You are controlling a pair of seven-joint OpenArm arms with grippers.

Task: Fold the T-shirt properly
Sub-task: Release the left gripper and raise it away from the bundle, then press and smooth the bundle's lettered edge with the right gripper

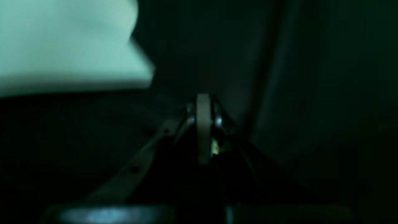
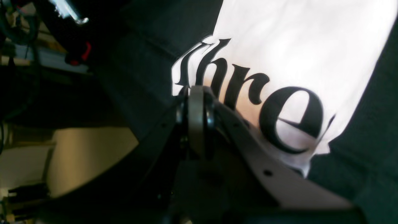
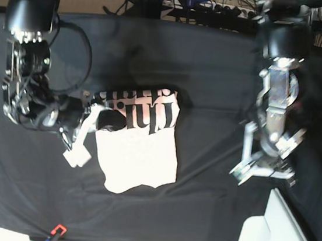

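T-shirt (image 3: 139,153) — soft, light, limp; best pinched at an edge. Both end effectors, left (image 1: 203,130) and right (image 2: 196,118), closed, the left one empty.

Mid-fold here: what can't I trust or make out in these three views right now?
- Left wrist view: dark and blurred; the T-shirt is a pale smear.
- Right wrist view: the right tool covers the lettering's lower left; whether it pinches cloth is unclear.
- Base view: the right tool hides the shirt's edge there; the top band's layers are unreadable.
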